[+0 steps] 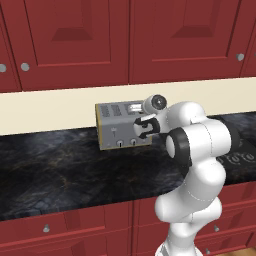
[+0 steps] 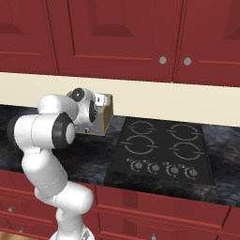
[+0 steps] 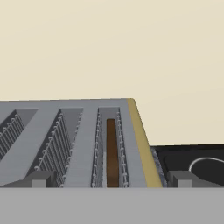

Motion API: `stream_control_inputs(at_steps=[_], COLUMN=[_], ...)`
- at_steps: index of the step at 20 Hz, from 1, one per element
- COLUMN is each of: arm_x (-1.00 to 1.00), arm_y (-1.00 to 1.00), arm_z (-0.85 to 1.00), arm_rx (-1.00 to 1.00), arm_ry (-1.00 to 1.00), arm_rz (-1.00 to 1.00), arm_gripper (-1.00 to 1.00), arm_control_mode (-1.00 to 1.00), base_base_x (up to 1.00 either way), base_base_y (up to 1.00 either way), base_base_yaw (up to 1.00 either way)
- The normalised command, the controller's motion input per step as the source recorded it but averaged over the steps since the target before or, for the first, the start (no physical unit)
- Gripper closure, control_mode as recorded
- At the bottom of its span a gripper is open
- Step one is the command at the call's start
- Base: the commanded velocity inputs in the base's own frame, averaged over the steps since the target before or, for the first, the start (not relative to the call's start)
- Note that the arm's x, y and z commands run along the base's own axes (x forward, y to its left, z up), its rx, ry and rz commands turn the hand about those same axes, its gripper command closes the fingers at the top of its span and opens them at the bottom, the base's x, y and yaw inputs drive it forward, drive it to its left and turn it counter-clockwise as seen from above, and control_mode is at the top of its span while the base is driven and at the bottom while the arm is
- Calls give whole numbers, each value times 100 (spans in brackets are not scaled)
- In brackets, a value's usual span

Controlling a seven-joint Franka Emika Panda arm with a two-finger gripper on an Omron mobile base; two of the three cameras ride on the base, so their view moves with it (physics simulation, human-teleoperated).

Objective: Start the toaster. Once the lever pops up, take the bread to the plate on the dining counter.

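Note:
The silver-grey toaster (image 1: 116, 122) with brassy edges stands on the black worktop against the cream wall, and its side (image 2: 107, 114) faces the stove. A dark brown bread (image 3: 112, 151) slice sits deep in its rightmost slot. My gripper (image 3: 111, 181) is open, its fingertips spread wide just in front of and slightly above the toaster's right top edge, with nothing between them. From the left base view my gripper (image 1: 142, 127) covers the toaster's front right, so the lever is hidden behind it. The plate and the dining counter are out of view.
A black four-ring cooktop (image 2: 159, 150) lies right of the toaster. Red wall cabinets (image 1: 125, 35) hang above the cream backsplash. The black marbled worktop (image 1: 55, 170) runs left over red drawers (image 1: 50, 230).

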Motion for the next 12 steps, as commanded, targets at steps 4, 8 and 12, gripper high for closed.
stream_control_inputs(at_steps=[4, 8, 12], arm_x=[0, 0, 0], arm_y=[0, 0, 0], arm_z=[0, 0, 0], arm_rx=[0, 0, 0], arm_ry=[0, 0, 0], arm_rz=[0, 0, 0], arm_gripper=[-100, -100, -100], arm_control_mode=[-100, -100, -100], base_base_x=[0, 0, 0], base_base_y=[0, 0, 0], base_base_yaw=[0, 0, 0])
